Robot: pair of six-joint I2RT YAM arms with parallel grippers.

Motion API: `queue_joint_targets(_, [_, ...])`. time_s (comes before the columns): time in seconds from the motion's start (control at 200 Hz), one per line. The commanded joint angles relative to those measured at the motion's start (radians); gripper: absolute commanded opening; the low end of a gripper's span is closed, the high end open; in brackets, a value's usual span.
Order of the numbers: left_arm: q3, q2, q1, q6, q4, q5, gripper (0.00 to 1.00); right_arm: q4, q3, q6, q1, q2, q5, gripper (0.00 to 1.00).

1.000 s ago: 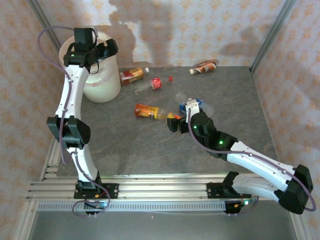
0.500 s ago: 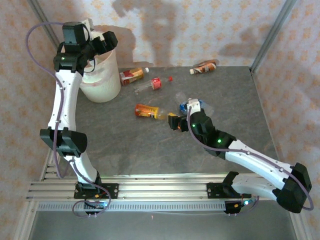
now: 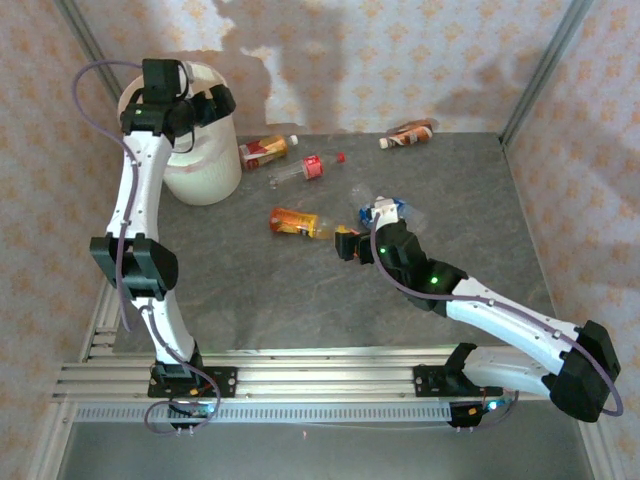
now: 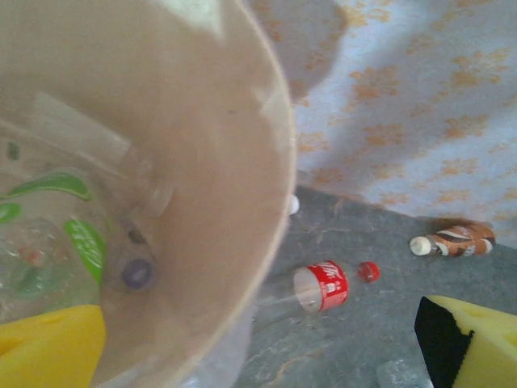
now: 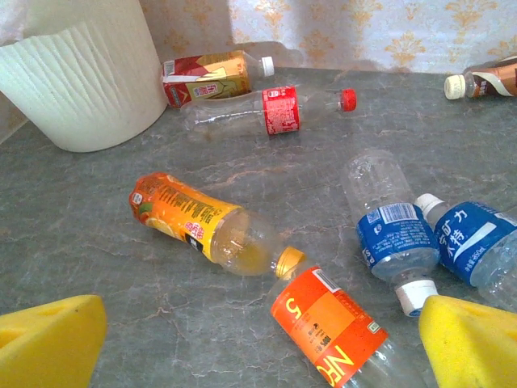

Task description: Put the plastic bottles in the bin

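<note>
Grey marbled tabletop [image 3: 260, 295], pale floral-patterned backdrop [image 3: 400, 50] behind

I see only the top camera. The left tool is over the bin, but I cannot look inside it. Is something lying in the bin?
Observer: Yes. In the left wrist view, clear bottles with green labels lie at the bottom of the bin.
Operator: Thank you. And what is directly before the right tool?
Observer: The right tool is open. A bottle with an orange-red label lies just ahead of it, not gripped.
Operator: Something blue is half hidden in my view. What is it?
Observer: Two blue-labelled bottles, side by side, each with a white cap.
</note>
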Motion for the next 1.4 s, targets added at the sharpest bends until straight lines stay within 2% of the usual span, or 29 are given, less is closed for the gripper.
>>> queue_joint_targets(0.0, [0.001,-0.044,0.046,-0.003,-0.078,-0.081,1.00,-0.015,0.011,0.020,-0.005,0.003,0.015,0.99])
queue_joint_targets(0.115, [-0.022,-0.053,0.097,-0.026,-0.083,-0.089,1.00,-0.016,0.013,0.018,-0.005,0.006,0.016,0.99])
queue_joint_targets(0.3, [-0.008,-0.070,0.117,-0.071,-0.073,0.027,1.00,-0.044,0.020,0.079,-0.028,0.010,0.034,0.99])
queue_joint_targets(0.435, [-0.026,-0.120,0.096,-0.124,-0.017,0.133,1.00,-0.100,0.020,0.074,-0.098,0.024,-0.023,0.99])
queue_joint_targets(0.55, [-0.026,-0.171,0.029,-0.130,-0.016,0.142,1.00,-0.182,0.037,0.022,-0.172,0.062,-0.077,0.99])
queue_joint_targets(0.656, [-0.094,-0.248,-0.077,-0.157,-0.005,0.042,1.00,-0.232,0.048,0.017,-0.210,0.075,-0.074,0.99])
queue_joint_targets(0.761, [-0.262,-0.374,-0.243,-0.173,0.074,-0.152,1.00,-0.204,0.019,0.053,-0.221,0.044,-0.045,0.99])
queue_joint_targets(0.891, [-0.533,-0.506,-0.433,-0.353,0.205,-0.411,1.00,-0.166,-0.023,0.112,-0.223,-0.005,0.003,0.99])
queue_joint_targets(1.016, [-0.709,-0.544,-0.559,-0.527,0.263,-0.566,1.00,-0.164,-0.051,0.154,-0.226,-0.040,0.060,0.99])
queue_joint_targets(1.161, [-0.822,-0.503,-0.627,-0.732,0.270,-0.603,1.00,-0.177,-0.066,0.167,-0.227,-0.068,0.085,0.99])
queue_joint_targets(1.256, [-0.838,-0.442,-0.628,-0.861,0.226,-0.577,1.00,-0.191,-0.069,0.170,-0.227,-0.078,0.085,0.99])
queue_joint_targets(1.391, [-0.830,-0.341,-0.624,-1.113,0.101,-0.554,1.00,-0.222,-0.078,0.188,-0.227,-0.098,0.092,0.99])
